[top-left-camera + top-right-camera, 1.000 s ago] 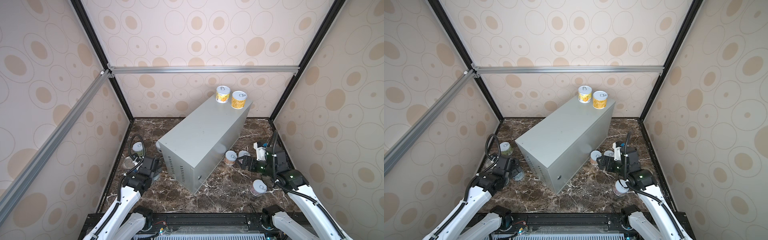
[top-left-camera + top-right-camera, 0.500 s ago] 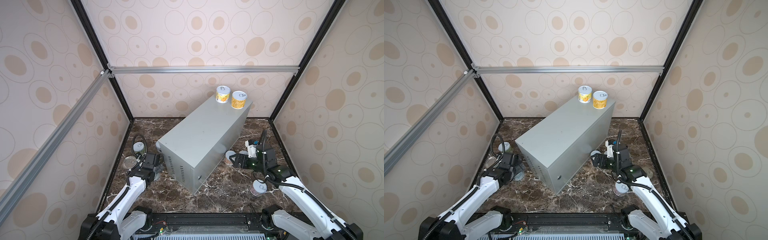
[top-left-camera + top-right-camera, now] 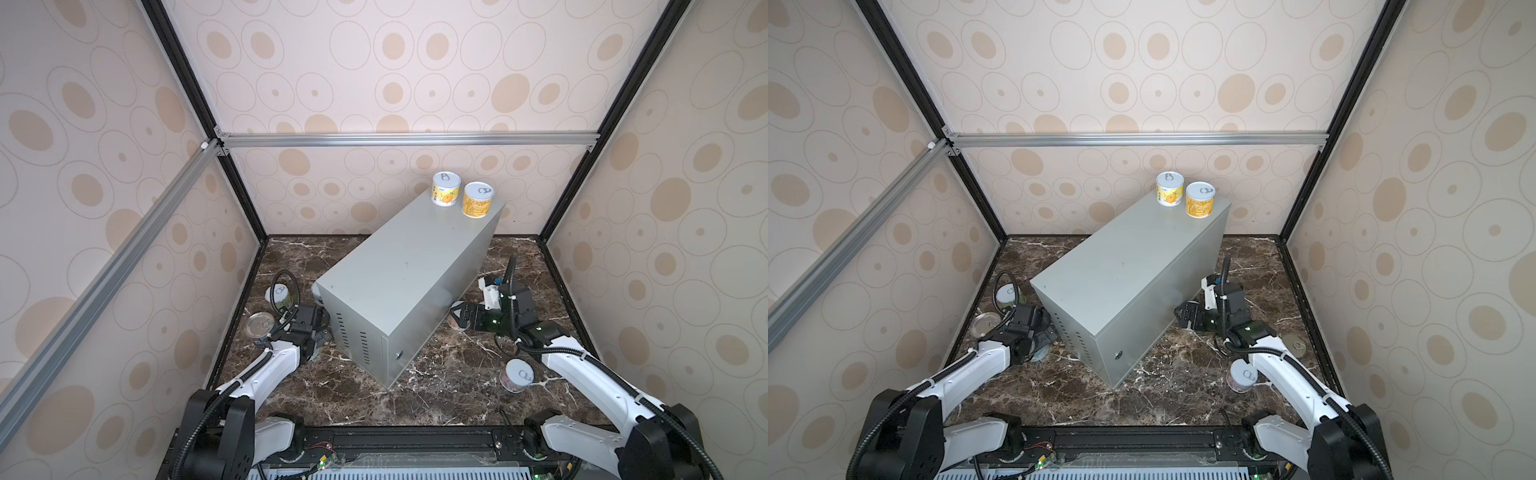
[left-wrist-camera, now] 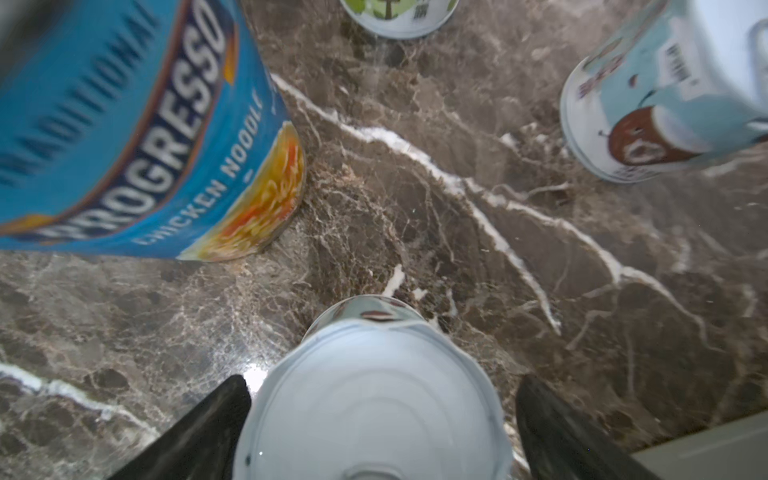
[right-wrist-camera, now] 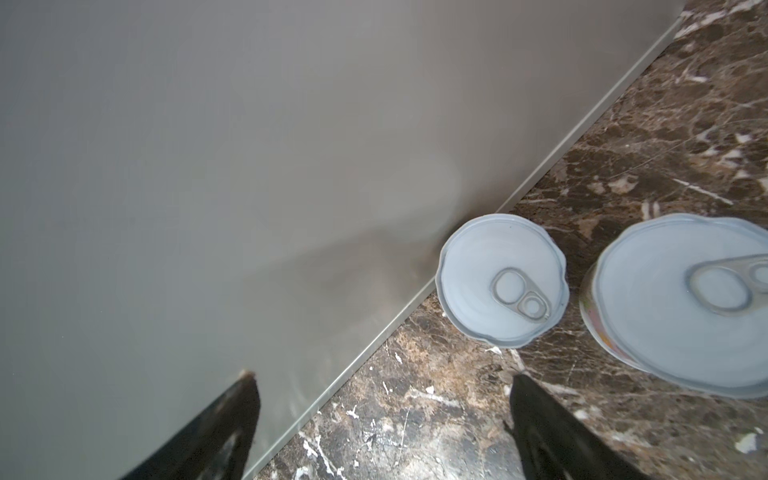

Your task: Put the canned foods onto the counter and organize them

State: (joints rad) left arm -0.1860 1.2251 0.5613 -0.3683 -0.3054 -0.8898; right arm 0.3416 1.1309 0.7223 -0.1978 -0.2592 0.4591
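My left claw (image 4: pixel 382 384) is spread wide, with a short pale-lid can (image 4: pixel 374 419) standing right between its fingers (image 4: pixel 199 432), so I think squeezing comes next. My right claw (image 5: pixel 382 376) is spread too, holding nothing, beside the tall grey bench (image 5: pixel 208 166); two pull-tab cans (image 5: pixel 503 278) sit off sideways.

**Two cans on counter, eight more seen on marble**

The counter (image 3: pixel 1125 286) stands diagonally on the marble surface (image 3: pixel 1154 395), vented end toward the camera. At its far end two upright cans stand just beside each other on top: the orange-picture can (image 3: pixel 1170 190) and the yellow can (image 3: pixel 1200 200). The left gripper (image 3: pixel 1044 332) is low at the counter's vented end. The right gripper (image 3: pixel 1182 319) is close against its long right side. Left of the counter are the pale-lid can (image 3: pixel 1007 294) and the metal-lid can (image 3: pixel 985 323). Right of it are the pull-tab can (image 3: pixel 1241 376) and, further out, the dark-lid can (image 3: pixel 1296 345).
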